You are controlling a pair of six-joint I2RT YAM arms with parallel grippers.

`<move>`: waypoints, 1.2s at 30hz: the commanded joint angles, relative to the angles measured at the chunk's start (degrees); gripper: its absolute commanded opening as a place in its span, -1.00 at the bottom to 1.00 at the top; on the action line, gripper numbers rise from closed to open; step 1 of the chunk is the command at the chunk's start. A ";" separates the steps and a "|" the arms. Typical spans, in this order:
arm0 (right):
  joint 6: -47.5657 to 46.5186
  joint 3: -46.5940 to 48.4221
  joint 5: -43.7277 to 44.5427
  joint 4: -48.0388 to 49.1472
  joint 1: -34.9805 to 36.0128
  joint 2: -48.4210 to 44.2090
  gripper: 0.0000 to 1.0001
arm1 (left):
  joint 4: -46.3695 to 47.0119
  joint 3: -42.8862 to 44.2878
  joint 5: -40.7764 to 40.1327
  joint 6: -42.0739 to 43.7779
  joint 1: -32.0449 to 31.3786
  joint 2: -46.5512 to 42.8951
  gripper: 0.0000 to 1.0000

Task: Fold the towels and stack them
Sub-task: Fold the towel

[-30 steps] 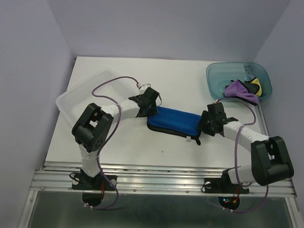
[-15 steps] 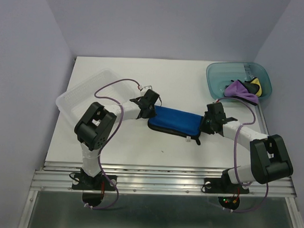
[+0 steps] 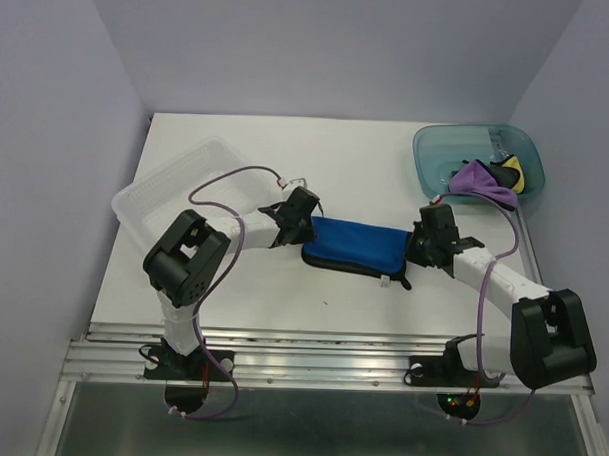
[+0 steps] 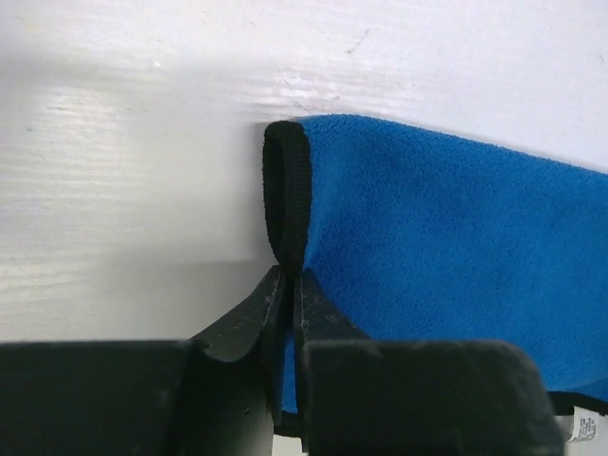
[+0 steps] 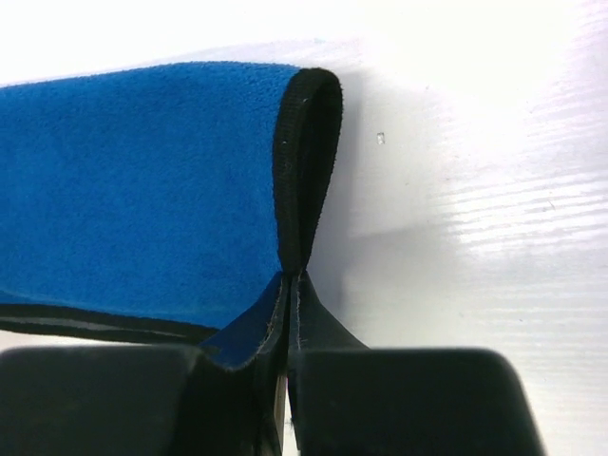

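Observation:
A blue towel (image 3: 359, 247) with black edging lies folded in a long strip at the middle of the table. My left gripper (image 3: 305, 226) is shut on its left end, pinching the black-edged fold (image 4: 287, 204). My right gripper (image 3: 421, 247) is shut on the right end, where the black hem (image 5: 306, 161) loops up above the fingertips. The blue face (image 4: 456, 247) fills the right of the left wrist view and the left of the right wrist view (image 5: 142, 180). A purple towel (image 3: 481, 180) and a yellow one (image 3: 518, 175) lie crumpled in the teal tub (image 3: 432, 152).
The teal tub stands at the back right corner. A clear plastic tray (image 3: 156, 188) sits at the left, just behind my left arm. A small white tag (image 3: 385, 282) hangs from the blue towel's near edge. The table's near edge (image 3: 331, 334) runs in front of the arm bases.
Both grippers have closed from open onto the ends of the blue towel. The towel has shifted slightly right and its ends are now pinched up.

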 commanded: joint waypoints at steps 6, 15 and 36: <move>-4.92 7.26 -3.80 -7.19 -0.39 -4.21 -0.99 | -1.35 -0.77 1.33 -0.62 -1.85 -1.68 -0.83; -5.53 11.73 -11.98 -7.98 0.31 -3.07 -0.99 | -0.65 -0.51 2.21 -0.62 -2.37 -1.85 -0.83; 2.64 19.64 -18.67 5.55 13.84 10.20 -0.99 | 3.31 -2.70 5.55 -0.97 -2.37 -1.59 -0.83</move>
